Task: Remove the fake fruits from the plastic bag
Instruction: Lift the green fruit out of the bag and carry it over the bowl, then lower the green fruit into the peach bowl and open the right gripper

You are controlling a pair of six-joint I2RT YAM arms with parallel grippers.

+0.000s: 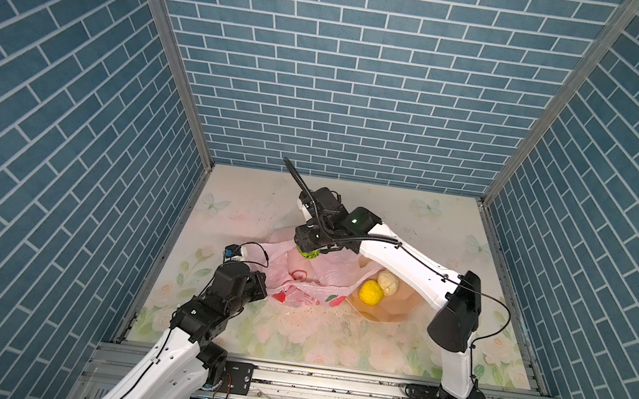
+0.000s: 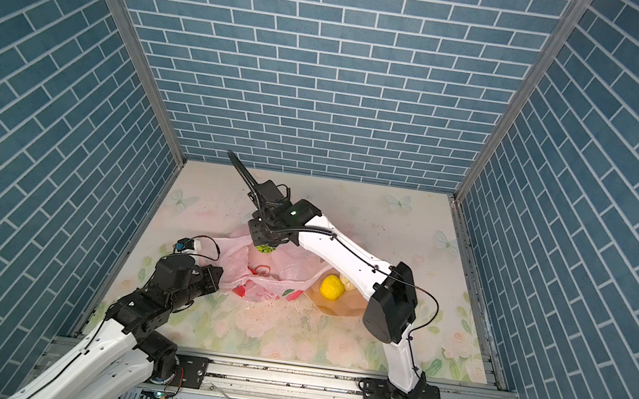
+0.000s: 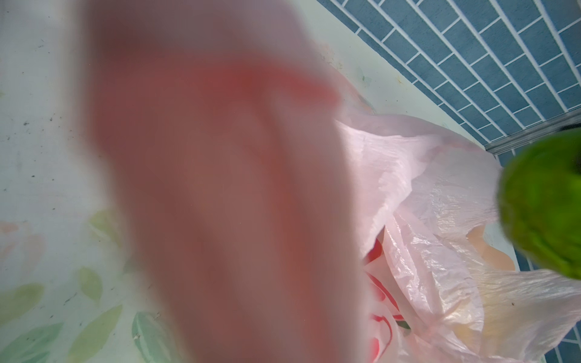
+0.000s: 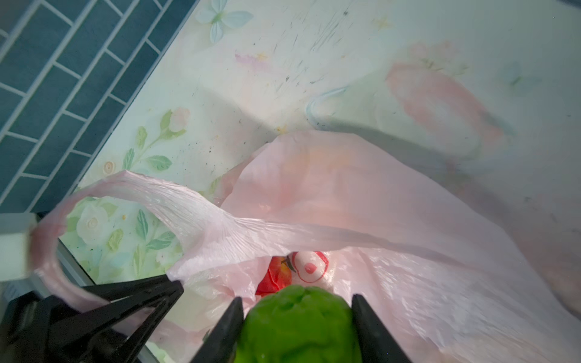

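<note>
The thin pink plastic bag (image 1: 324, 276) (image 2: 288, 267) lies crumpled mid-table with its mouth open. My right gripper (image 1: 308, 252) (image 4: 297, 300) hangs just over that mouth, shut on a bumpy green fake fruit (image 1: 309, 255) (image 2: 265, 249) (image 4: 298, 327), which also shows at the edge of the left wrist view (image 3: 544, 204). My left gripper (image 1: 262, 283) (image 2: 215, 275) is at the bag's left side, pinching a loop handle (image 4: 132, 188) near its root. Blurred pink plastic (image 3: 220, 188) covers most of the left wrist view and hides those jaws.
A peach scalloped bowl (image 1: 399, 309) (image 2: 341, 308) sits right of the bag under the right arm, holding a yellow fruit (image 1: 370, 292) (image 2: 331, 287) and a cream-white one (image 1: 388, 281). Red fruit prints (image 4: 309, 267) show inside the bag. Blue brick walls enclose the floral table (image 1: 292, 331).
</note>
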